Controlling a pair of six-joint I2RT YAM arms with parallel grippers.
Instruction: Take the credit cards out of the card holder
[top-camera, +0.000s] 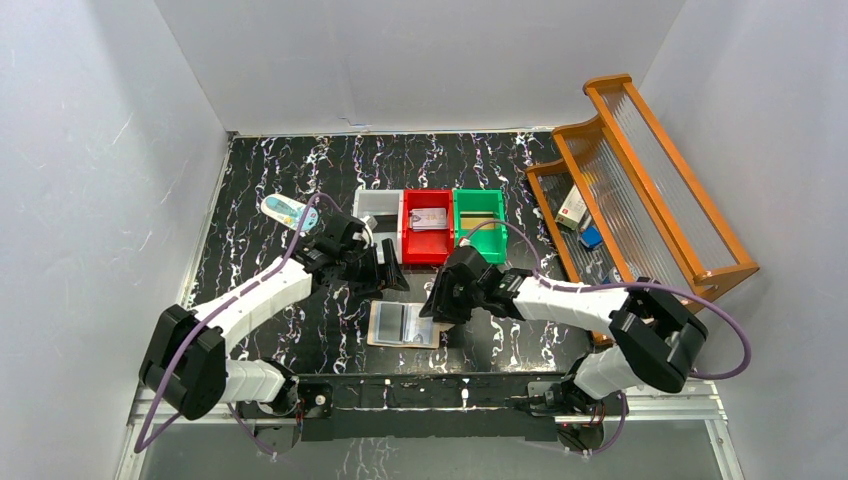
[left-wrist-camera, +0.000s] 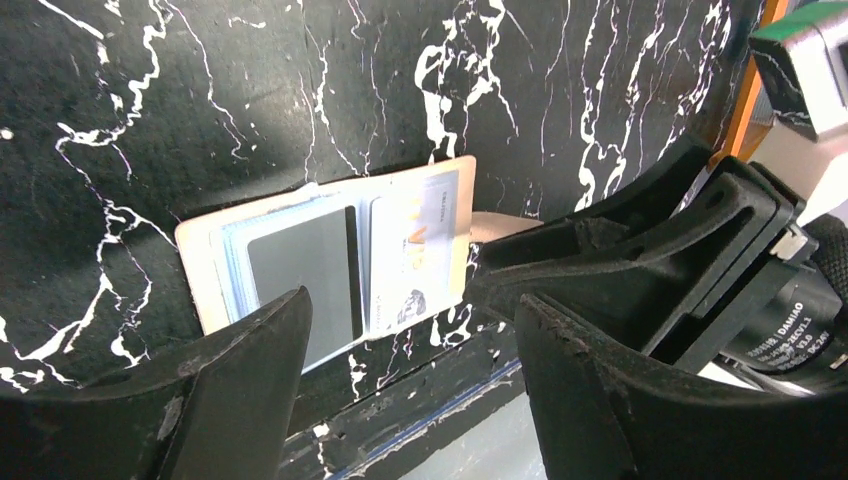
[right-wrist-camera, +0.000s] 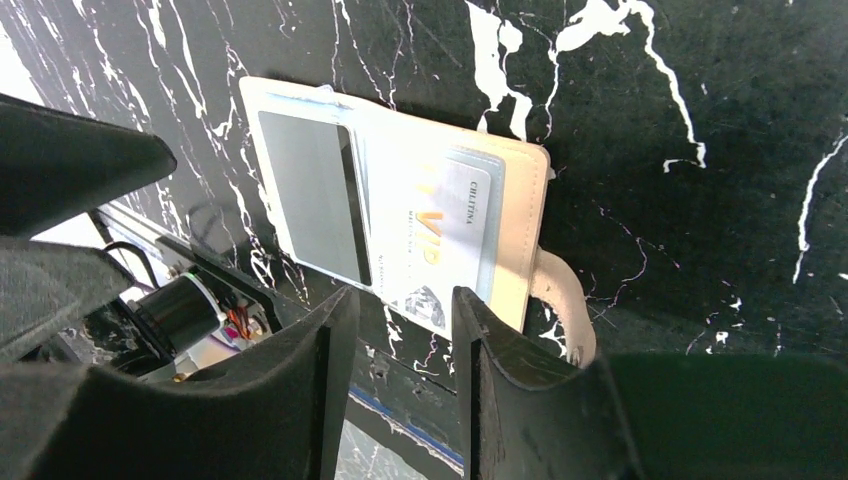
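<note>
Right fingers (right-wrist-camera: 500, 390): narrowly parted, empty, above the VIP card (right-wrist-camera: 430, 240)'s near corner. Left fingers (left-wrist-camera: 240, 390): spread wide, empty. Card holder (top-camera: 403, 324): open flat on bench (top-camera: 280, 170), cards pocketed. Best: left pins the holder, right slides one card out.

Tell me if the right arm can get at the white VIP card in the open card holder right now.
Probably yes. The right gripper hangs by the card holder, jaws apart, nothing between it and the VIP card. The card lies flat in its pocket, so catching an edge may be awkward.
</note>
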